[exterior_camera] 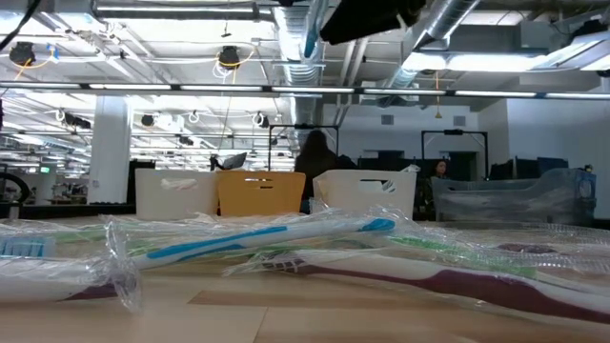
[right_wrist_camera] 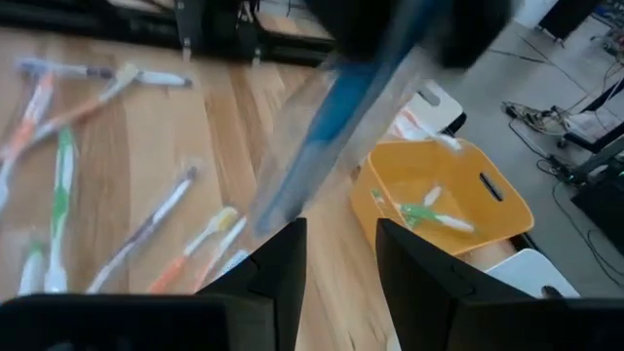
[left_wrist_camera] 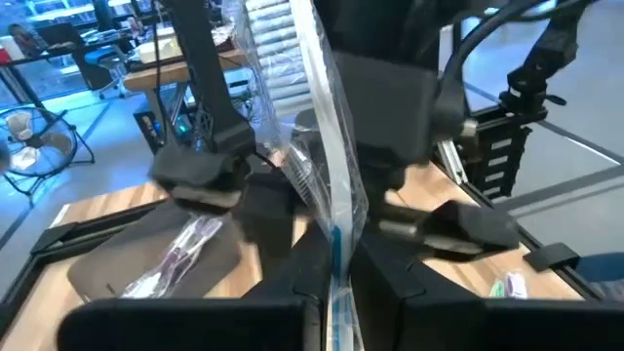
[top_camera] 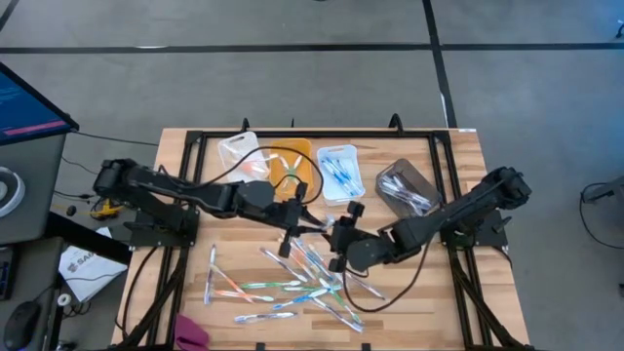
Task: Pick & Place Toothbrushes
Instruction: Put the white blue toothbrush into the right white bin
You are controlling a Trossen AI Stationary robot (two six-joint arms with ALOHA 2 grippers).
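My left gripper (left_wrist_camera: 338,261) is shut on a blue-and-white toothbrush in a clear wrapper (left_wrist_camera: 336,185), above the table's middle (top_camera: 292,232). My right gripper (right_wrist_camera: 341,244) faces it from the right (top_camera: 336,244), open. The brush's free end (right_wrist_camera: 292,195) hovers just beyond the right fingers without touching them. Several more wrapped toothbrushes (top_camera: 292,285) lie flat on the near half of the table, and they fill the foreground of the low view (exterior_camera: 276,238). The orange bin (right_wrist_camera: 448,200) holds green brushes, and the white bin (top_camera: 338,171) holds blue ones. My left gripper pinches the wrapped toothbrush between its two fingers at a blue stretch near one end (left_wrist_camera: 336,239). The brush runs on past the fingertips, along the fingers, toward the right gripper. It is lifted clear of the table, and its clear wrapper (left_wrist_camera: 327,107) stands loose around it.
Along the far edge stand a clear bin (top_camera: 239,151), the orange bin (top_camera: 292,166), the white bin and a grey bin with wrapped brushes (top_camera: 405,185). A black frame (top_camera: 312,134) borders the table. A pink object (top_camera: 190,334) lies at the near left corner.
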